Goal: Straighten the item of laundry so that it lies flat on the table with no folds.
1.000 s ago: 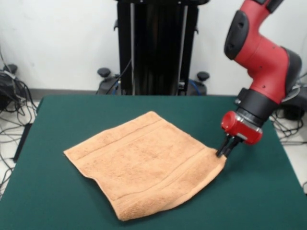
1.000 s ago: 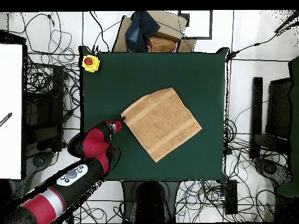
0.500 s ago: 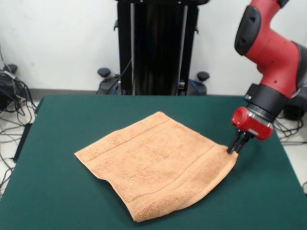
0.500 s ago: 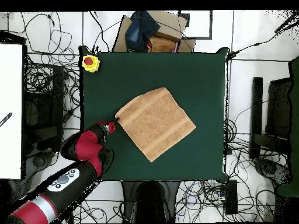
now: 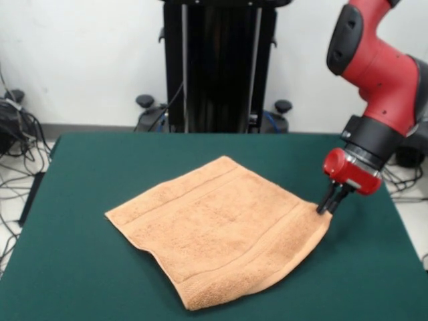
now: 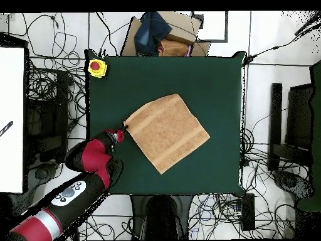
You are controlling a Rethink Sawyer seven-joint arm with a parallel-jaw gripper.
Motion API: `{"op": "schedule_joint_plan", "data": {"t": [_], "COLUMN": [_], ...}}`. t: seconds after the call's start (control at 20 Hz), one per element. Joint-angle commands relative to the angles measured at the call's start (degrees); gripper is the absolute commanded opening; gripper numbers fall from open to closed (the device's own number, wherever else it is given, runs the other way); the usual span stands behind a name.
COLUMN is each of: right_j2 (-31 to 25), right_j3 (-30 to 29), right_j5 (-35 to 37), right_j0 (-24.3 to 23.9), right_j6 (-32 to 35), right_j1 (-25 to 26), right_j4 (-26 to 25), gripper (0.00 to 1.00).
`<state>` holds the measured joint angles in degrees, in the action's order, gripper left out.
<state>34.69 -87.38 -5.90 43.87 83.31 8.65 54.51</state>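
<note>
While the gripper pinches one corner of the towel with its fingers drawn narrow, the cloth spreads away from that corner across the green table, lying nearly flat, its far edge beside the tool slightly raised
</note>
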Motion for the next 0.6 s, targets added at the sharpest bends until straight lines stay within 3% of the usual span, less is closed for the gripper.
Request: {"op": "schedule_joint_plan", "data": {"t": [0.05,0.6], "right_j2": [-10.6,-13.2], "right_j3": [0.0,-0.8], "right_j5": [1.0,-0.4], "right_j0": [-1.2,-2.5], "right_j6": [14.4,14.4], "right_j1": [-0.4,-2.0], "right_j4": [-2.3,-5.1], "gripper": [0.0,0.0]}}
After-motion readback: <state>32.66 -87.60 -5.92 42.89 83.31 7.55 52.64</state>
